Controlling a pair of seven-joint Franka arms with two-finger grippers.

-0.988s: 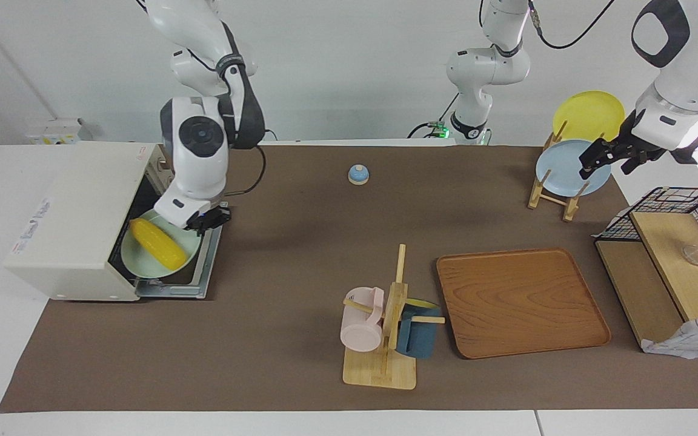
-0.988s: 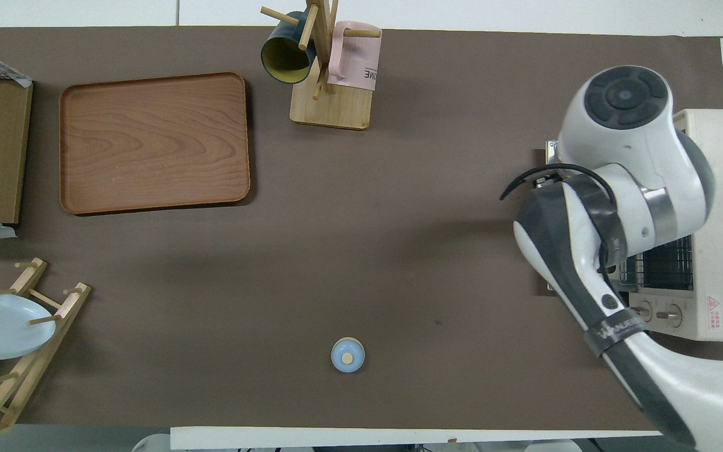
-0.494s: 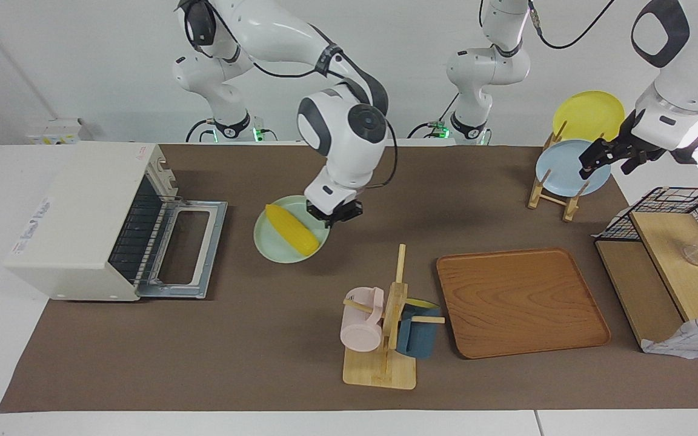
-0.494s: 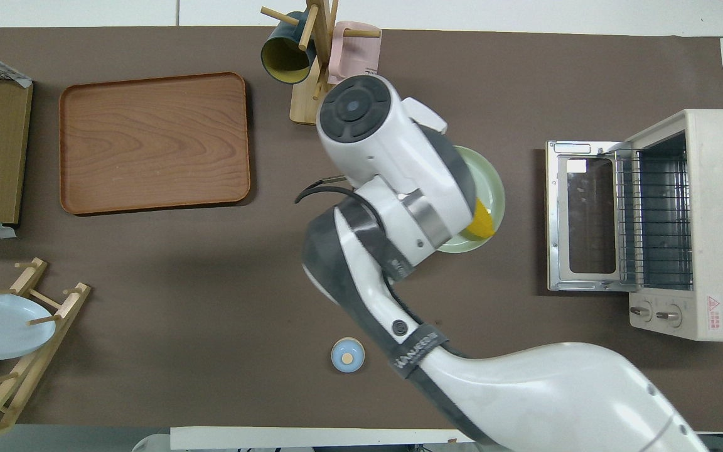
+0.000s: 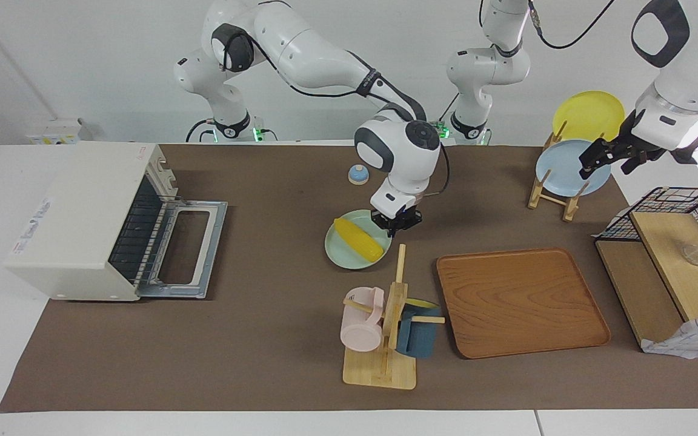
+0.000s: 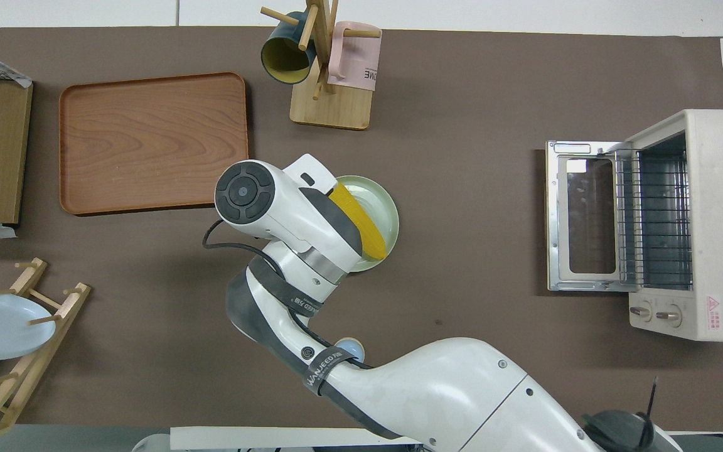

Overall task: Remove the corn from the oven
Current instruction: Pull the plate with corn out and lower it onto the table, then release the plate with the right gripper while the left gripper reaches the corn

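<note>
Your right gripper point(image 5: 395, 224) is out over the middle of the counter point(image 5: 276, 339), its fingers clamped on the rim of a pale green plate point(image 5: 343, 251), on the edge toward the left arm's end. The corn point(image 5: 358, 239) lies across that plate at a slant, a smooth yellow cob resting on the plate and well clear of the oven point(image 5: 76, 218). From above, the right arm's wrist covers part of the plate point(image 6: 380, 207), and only one long side of the corn point(image 6: 361, 220) shows beside it. You cannot tell from either view whether the plate sits on the counter or hangs just above it. The oven stands at the right arm's end of the counter with its door point(image 5: 188, 248) folded down flat and its wire rack point(image 6: 656, 220) bare. The plate is just beside the wooden mug stand point(image 5: 385, 339), on the side nearer to the robots; that stand carries a pink mug point(image 5: 361, 321) and a dark blue mug point(image 5: 415, 333). The wooden tray point(image 5: 518, 303) lies beside the stand, toward the left arm's end. A small blue bell point(image 5: 358, 174) sits nearer to the robots than the plate. Your left gripper point(image 5: 597, 157) waits up by the plate rack point(image 5: 552, 194), in front of the light blue plate point(image 5: 558, 172), and its fingers are wide open.
</note>
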